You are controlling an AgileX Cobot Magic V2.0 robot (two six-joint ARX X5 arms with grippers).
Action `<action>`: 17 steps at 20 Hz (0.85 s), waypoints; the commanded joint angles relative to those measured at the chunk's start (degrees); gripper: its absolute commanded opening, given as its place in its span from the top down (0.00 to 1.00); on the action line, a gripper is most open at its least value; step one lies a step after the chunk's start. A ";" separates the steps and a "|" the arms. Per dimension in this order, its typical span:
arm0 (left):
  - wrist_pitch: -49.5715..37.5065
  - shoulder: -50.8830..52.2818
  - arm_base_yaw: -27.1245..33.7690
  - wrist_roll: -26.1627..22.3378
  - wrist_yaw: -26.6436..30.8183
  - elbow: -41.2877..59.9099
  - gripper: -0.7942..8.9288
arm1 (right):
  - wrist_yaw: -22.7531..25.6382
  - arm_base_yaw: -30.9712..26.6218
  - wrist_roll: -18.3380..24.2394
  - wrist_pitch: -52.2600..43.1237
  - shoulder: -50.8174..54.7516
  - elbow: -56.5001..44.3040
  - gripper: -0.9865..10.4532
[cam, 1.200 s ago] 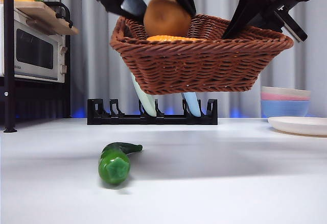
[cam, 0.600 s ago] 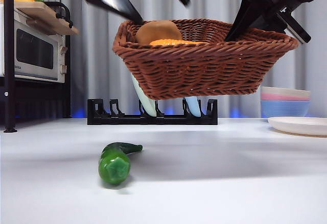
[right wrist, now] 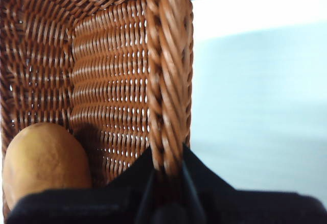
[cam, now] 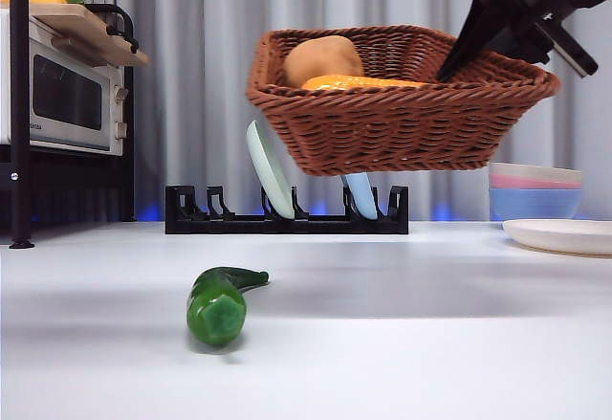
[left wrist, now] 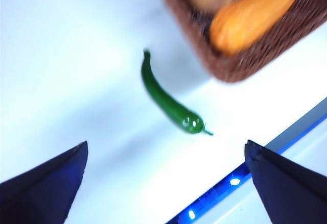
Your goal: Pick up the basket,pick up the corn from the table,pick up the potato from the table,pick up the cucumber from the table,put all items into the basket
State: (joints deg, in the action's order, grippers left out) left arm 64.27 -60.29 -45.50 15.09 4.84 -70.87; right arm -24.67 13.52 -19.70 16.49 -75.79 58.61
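My right gripper (cam: 457, 64) is shut on the braided rim of the brown wicker basket (cam: 402, 114) and holds it in the air, tilted; the rim (right wrist: 168, 81) runs between its jaws in the right wrist view. The tan potato (cam: 323, 56) and the orange corn (cam: 361, 82) lie inside the basket. The potato (right wrist: 43, 157) shows in the right wrist view, the corn (left wrist: 253, 15) in the left wrist view. The green cucumber (cam: 218, 303) lies on the white table below. My left gripper (left wrist: 163, 183) is open and empty, high above the cucumber (left wrist: 168, 99).
A black dish rack (cam: 285, 214) with pale plates stands behind the basket. A microwave (cam: 62, 95) on a shelf is at the left. Stacked pastel bowls (cam: 534, 190) and a white plate (cam: 564, 235) are at the right.
The left gripper let go of the potato into the basket and rose out of the front view. The basket has shifted a little to the right.
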 commanded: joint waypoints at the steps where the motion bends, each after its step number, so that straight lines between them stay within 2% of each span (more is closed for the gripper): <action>1: -6.25 -0.68 -0.55 4.02 -0.07 7.37 0.34 | -0.63 -1.40 -0.37 -1.46 0.35 0.17 0.93; 4: -17.00 -4.55 -0.48 6.01 -0.44 15.87 0.34 | -0.74 -3.04 -0.37 -1.42 0.35 0.17 0.93; 6: -22.49 -9.68 -0.22 6.23 -0.46 17.40 0.35 | -0.79 -3.80 -0.37 -1.40 0.35 0.17 0.93; 9: -29.62 -18.56 1.22 6.25 -1.01 17.40 0.44 | -0.79 -4.50 -0.37 -1.29 0.35 0.17 0.93; 12: -33.40 -25.66 3.48 6.12 -6.01 17.40 0.44 | -0.76 -4.59 -0.37 -0.66 0.37 0.17 0.93; 16: -35.30 -30.97 4.24 5.77 -6.71 17.40 0.44 | -0.79 -4.57 -0.37 -0.59 0.37 0.17 0.93; 17: -35.60 -31.41 4.24 5.35 -6.67 17.40 0.51 | -0.76 -4.57 -0.37 -0.59 0.37 0.17 0.93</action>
State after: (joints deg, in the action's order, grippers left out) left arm 28.58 -90.89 -41.41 20.62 -1.67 -53.80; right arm -24.91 8.97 -19.68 17.02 -75.79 58.61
